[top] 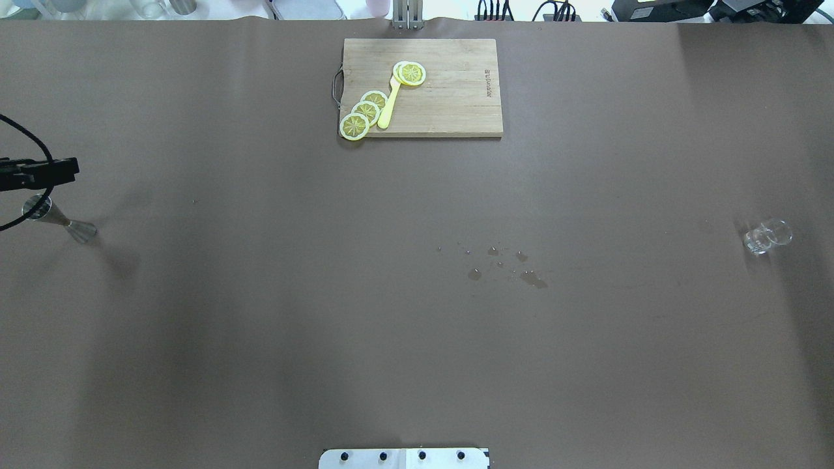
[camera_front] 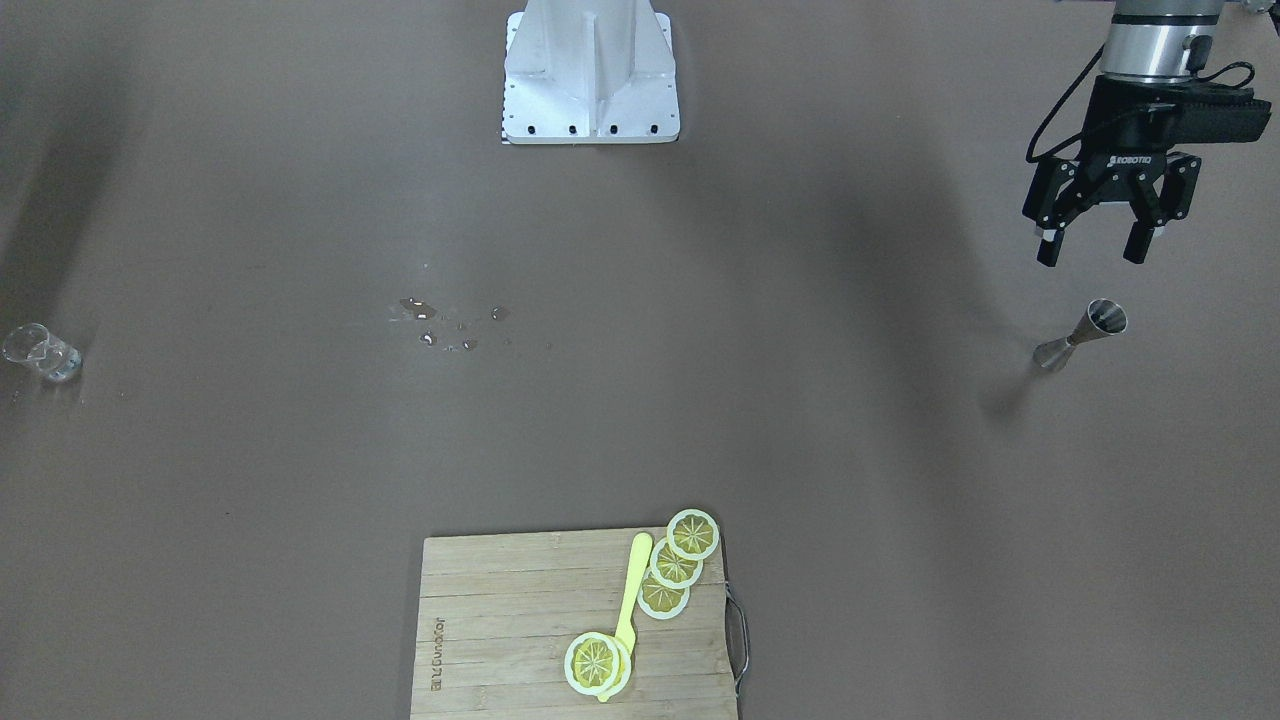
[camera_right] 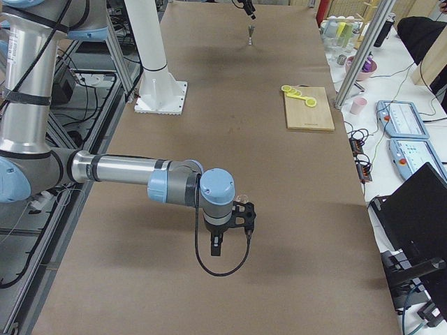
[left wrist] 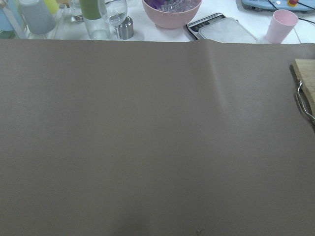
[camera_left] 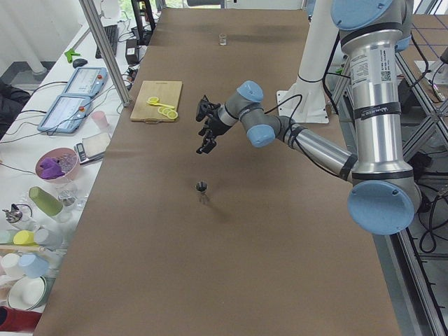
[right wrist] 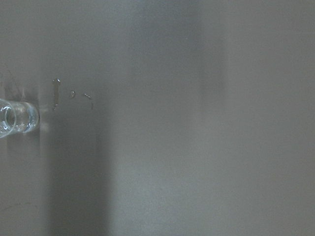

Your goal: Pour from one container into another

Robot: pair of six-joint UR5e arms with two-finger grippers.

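A steel jigger [camera_front: 1080, 335] stands upright on the brown table at my left end, also in the overhead view [top: 58, 219]. My left gripper [camera_front: 1091, 252] hangs open and empty above and slightly behind it, clear of it; the left exterior view shows this gripper [camera_left: 204, 140] over the jigger [camera_left: 202, 191]. A small clear glass beaker [camera_front: 40, 352] holding a little water stands at the opposite end [top: 765, 236], at the left edge of the right wrist view [right wrist: 17, 118]. My right gripper [camera_right: 230, 234] shows only in the right exterior view, near that end; it is empty, but I cannot tell whether it is open.
Spilled water drops [top: 502, 264] lie mid-table. A wooden cutting board [top: 456, 104] with lemon slices [top: 365, 112] and a yellow knife [top: 389, 104] sits at the far edge. Cups, a pink bowl [left wrist: 171, 9] and bottles stand beyond the table's edge.
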